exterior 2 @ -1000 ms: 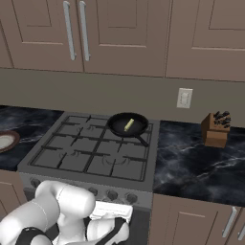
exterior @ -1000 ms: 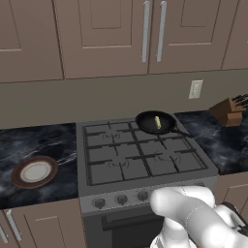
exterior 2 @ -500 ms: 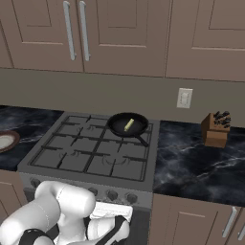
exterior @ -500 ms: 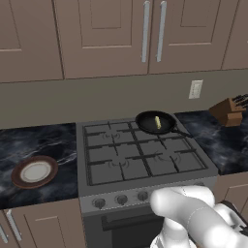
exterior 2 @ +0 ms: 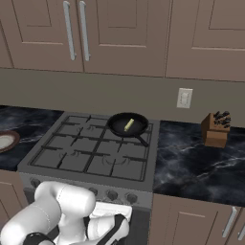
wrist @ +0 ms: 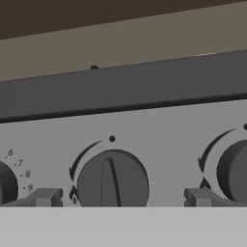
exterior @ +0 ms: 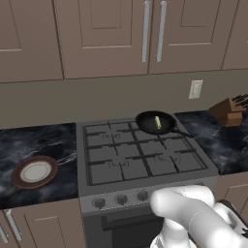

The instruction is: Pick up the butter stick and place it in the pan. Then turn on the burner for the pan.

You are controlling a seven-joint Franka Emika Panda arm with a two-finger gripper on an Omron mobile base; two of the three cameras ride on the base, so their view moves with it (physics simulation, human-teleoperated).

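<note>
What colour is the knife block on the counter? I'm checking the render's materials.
Brown, like wood, with dark knife handles: the knife block shows best in the right base view.

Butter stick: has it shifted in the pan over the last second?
No. The butter stick lies in the middle of the pan on the stove's back right burner, as it did in the earlier pictures.

Brown cabinets point(exterior: 104, 36), dark marble counter point(exterior 2: 196, 160)

Even, flat, shadowless rendered light
</note>
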